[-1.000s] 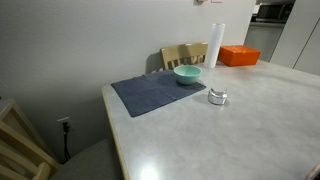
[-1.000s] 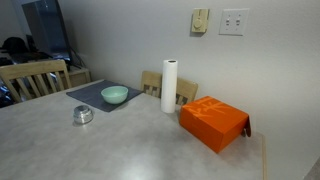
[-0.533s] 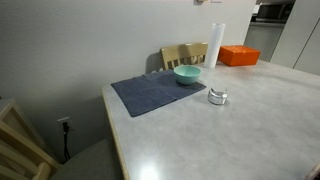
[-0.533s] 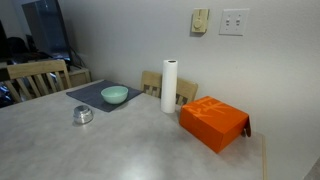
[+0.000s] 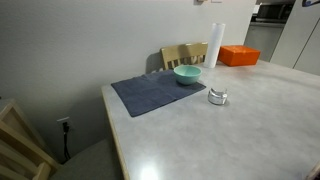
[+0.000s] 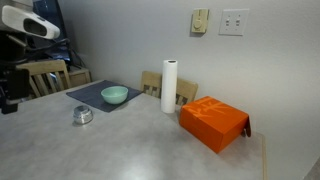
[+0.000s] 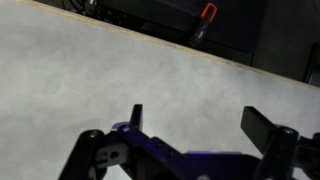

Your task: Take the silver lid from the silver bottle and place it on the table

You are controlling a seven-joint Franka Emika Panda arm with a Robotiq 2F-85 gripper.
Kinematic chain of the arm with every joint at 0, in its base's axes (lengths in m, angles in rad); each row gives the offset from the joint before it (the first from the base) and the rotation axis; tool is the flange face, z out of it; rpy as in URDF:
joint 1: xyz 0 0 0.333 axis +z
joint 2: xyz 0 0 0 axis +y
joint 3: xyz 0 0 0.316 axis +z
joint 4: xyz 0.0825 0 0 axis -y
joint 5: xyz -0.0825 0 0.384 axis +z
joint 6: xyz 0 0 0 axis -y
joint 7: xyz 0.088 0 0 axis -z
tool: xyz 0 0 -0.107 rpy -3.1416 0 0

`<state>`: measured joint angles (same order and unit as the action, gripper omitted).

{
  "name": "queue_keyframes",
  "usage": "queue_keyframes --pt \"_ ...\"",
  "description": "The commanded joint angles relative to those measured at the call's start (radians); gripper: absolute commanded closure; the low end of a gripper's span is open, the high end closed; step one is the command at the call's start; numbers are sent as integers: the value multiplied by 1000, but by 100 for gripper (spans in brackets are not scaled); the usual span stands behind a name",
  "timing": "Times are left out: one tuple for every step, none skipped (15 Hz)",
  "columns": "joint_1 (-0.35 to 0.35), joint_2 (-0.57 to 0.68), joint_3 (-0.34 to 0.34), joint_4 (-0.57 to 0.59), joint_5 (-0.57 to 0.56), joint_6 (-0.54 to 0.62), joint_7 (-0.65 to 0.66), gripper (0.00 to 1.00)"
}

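Just beside the teal bowl (image 5: 187, 74), the silver bottle (image 5: 218, 100) stands on the bench (image 5: 200, 140), the silver lid (image 5: 217, 93) still on it. The arm (image 6: 25, 45) has just entered, well apart from the bowl, its jaws wide and empty, so the approach is only beginning. The bowl looks empty.

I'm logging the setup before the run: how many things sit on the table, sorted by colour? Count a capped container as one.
Teal: 1, the bowl
Silver: 1, the silver bottle
White: 1, the tall cylinder
Orange: 1, the box
Dark grey-blue: 1, the placemat
Total: 5
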<state>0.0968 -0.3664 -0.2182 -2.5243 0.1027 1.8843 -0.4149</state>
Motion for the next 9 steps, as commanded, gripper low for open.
queue_keyframes --pt "-38 -8 33 2 11 -4 -10 0" --pt "-40 -19 32 -5 12 27 -20 0" --pt "-34 -10 35 -5 13 44 -34 0" --pt "-23 13 39 -5 16 74 -56 0" --pt "-13 29 46 -4 23 89 -70 0" --pt "0 47 55 -8 34 118 -94 0" --pt "14 74 69 -10 43 158 -116 0" --pt "29 111 84 -5 50 190 -139 0" --pt "42 148 100 5 55 209 -161 0"
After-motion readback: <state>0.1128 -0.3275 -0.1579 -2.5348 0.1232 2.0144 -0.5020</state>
